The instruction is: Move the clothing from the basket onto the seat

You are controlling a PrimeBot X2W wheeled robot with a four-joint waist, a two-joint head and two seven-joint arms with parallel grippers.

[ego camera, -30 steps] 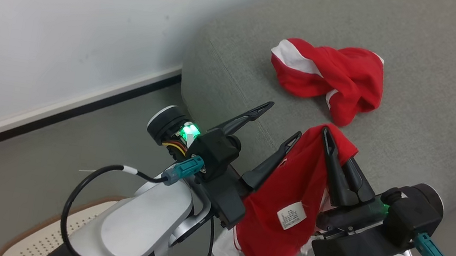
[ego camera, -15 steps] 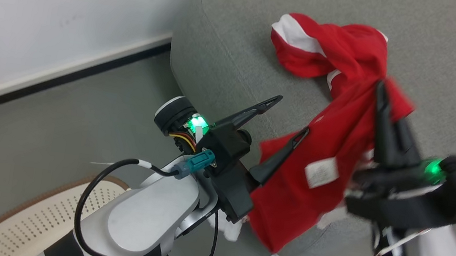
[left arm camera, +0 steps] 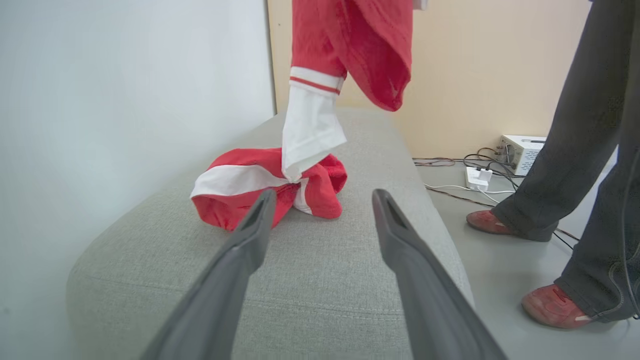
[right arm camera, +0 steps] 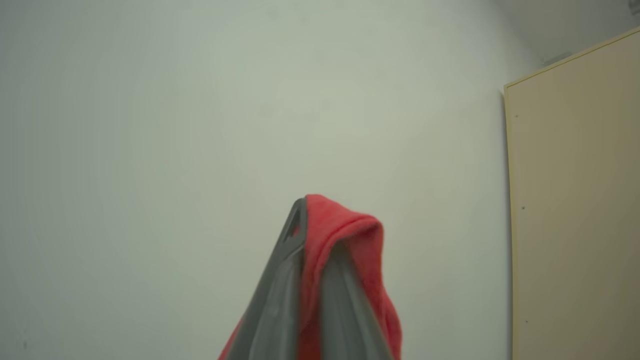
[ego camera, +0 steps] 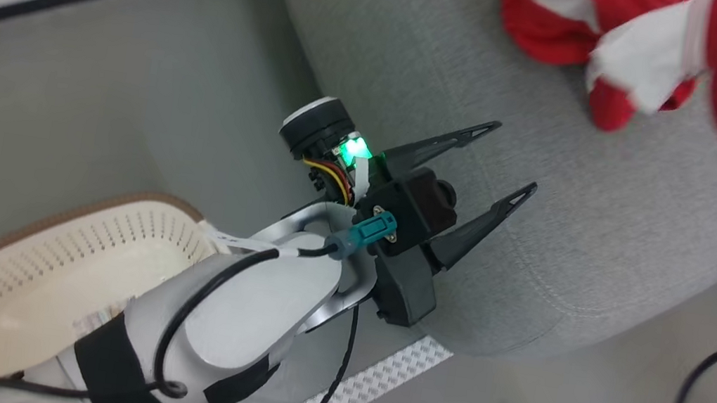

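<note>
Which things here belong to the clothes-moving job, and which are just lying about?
Job: basket; seat; red garment lying on the seat; second red garment pinched in the shut right gripper; open left gripper.

Lying about: white box; power strip; floor cables; patterned floor strip; a person's legs and red shoes.

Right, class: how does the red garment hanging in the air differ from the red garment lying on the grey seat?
The hanging garment dangles stretched downward, pinched in the shut right gripper; the lying garment sits bunched on the seat, gripped by nothing. The hanging garment's white cuff points down; the lying garment's white band runs across. Both are red with white trim.
</note>
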